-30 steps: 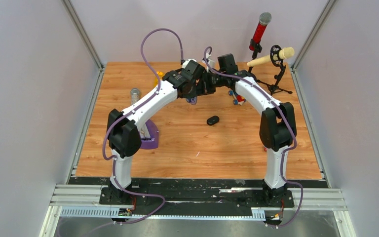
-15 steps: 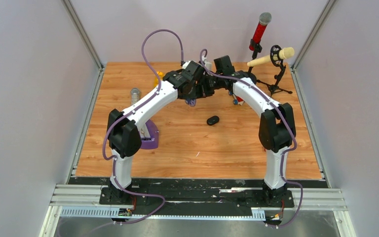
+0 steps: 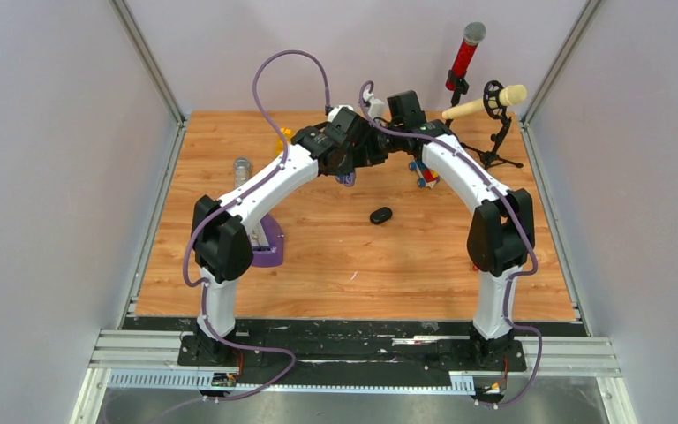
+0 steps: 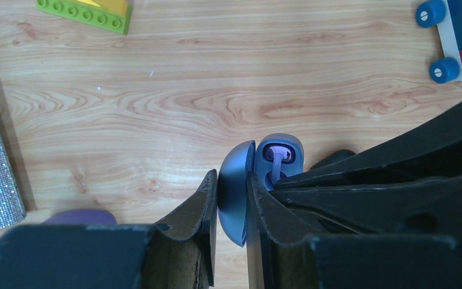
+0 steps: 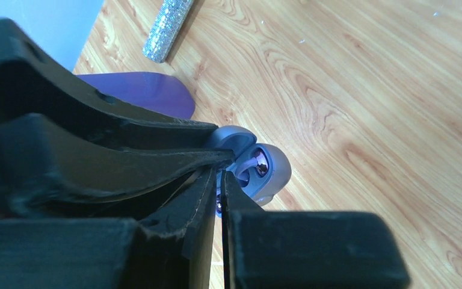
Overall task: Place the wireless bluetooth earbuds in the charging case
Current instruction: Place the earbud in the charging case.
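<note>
Left fingers (image 4: 197, 212) clamp the case (image 4: 296, 146) by its lid (image 4: 234, 186); right fingers (image 5: 186, 205), pinched closed, nose the bud (image 4: 277, 152) straight ahead.

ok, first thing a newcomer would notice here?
Over the far middle of the wooden table, the left hand clamps the lid of an open blue-grey pebble-shaped charging case, the right hand shut beside a purple earbud inside. A black pebble-shaped case lies mid-table.
</note>
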